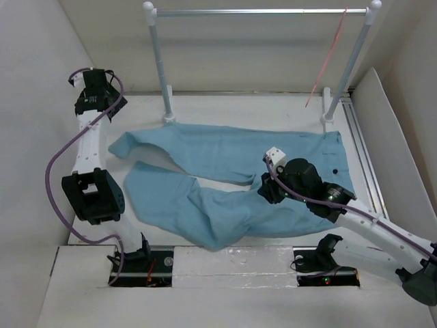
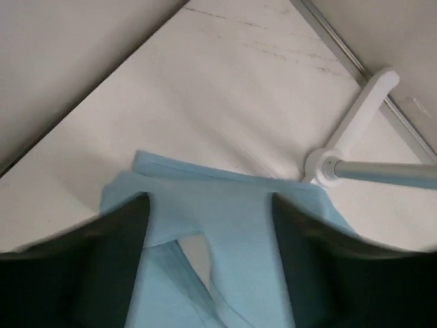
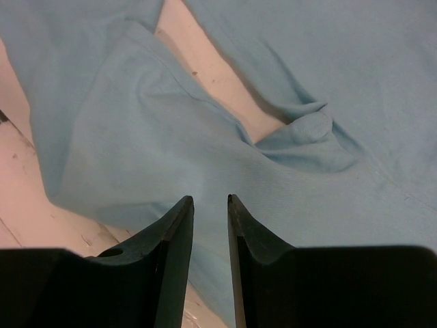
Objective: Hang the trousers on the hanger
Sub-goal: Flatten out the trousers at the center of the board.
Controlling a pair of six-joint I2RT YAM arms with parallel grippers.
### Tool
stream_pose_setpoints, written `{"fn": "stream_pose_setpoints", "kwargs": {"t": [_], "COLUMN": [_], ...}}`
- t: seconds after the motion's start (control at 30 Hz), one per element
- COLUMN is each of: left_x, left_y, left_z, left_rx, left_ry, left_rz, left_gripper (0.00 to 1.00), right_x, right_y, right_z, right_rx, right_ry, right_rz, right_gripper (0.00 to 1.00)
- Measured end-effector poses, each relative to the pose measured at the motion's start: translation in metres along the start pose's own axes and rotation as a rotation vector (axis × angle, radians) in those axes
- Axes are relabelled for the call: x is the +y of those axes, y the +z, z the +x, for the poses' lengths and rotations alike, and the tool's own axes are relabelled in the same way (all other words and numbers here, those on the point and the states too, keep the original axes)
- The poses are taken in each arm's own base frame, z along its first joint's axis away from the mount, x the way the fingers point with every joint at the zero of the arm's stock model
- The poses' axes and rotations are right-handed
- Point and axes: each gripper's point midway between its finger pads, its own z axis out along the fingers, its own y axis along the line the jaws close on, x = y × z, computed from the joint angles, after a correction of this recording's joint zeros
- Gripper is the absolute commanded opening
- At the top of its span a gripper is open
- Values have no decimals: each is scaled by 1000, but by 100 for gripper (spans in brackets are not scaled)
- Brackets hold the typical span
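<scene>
The light blue trousers (image 1: 225,178) lie spread flat on the table, waistband to the right and both legs running left. The thin pink-red hanger (image 1: 329,58) hangs from the right end of the silver rail. My left gripper (image 1: 94,92) is high at the far left, open and empty. In the left wrist view it (image 2: 210,205) looks down on the trouser leg ends (image 2: 232,219). My right gripper (image 1: 268,186) hovers low over the crotch area. In the right wrist view it (image 3: 210,199) stands narrowly open above the cloth (image 3: 171,137), holding nothing.
A silver rail (image 1: 259,11) on two white-knobbed posts (image 1: 158,61) (image 1: 349,65) stands at the back. The left post's white foot (image 2: 321,166) sits just beyond the leg ends. White walls enclose the table on the left, the back and the right (image 1: 382,116).
</scene>
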Motion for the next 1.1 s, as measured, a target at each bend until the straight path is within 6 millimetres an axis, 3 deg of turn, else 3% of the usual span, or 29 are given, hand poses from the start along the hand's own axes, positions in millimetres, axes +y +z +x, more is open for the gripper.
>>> {"fn": "stream_pose_setpoints", "kwargs": {"t": [0.03,0.13,0.27,0.47,0.5,0.7,0.77,0.8,0.9,1.1], "left_x": [2,14,53,108,109,109,110,111,102,77], "left_y": [0,15,44,60,62,86,102,109,124,156], "left_z": [-8,-9,36,99,104,131,146,155,146,121], "left_rx": [-11,-2,117,271,281,330,360,377,351,297], "left_ry": [0,22,57,39,18,-6,-9,-10,-21,-44], "left_rz": [-20,-84,-191,-292,-283,-277,-279,-283,-261,-203], "left_gripper": [86,85,82,74,70,69,52,34,0,0], "right_x": [0,-1,-11,-28,-29,-26,-26,-26,-26,-27], "right_y": [2,2,-4,-9,-8,-4,-4,-4,-5,-8], "right_z": [2,0,-11,-16,-15,-6,-4,-4,-3,-7], "right_rx": [13,27,-2,-22,-19,24,33,35,43,44], "right_ry": [-13,-41,-51,-60,-63,-80,-81,-80,-75,-61], "right_rz": [-6,-13,4,26,22,-8,-11,-12,-12,3], "right_gripper": [32,33,33,33,33,33,33,33,32,32]}}
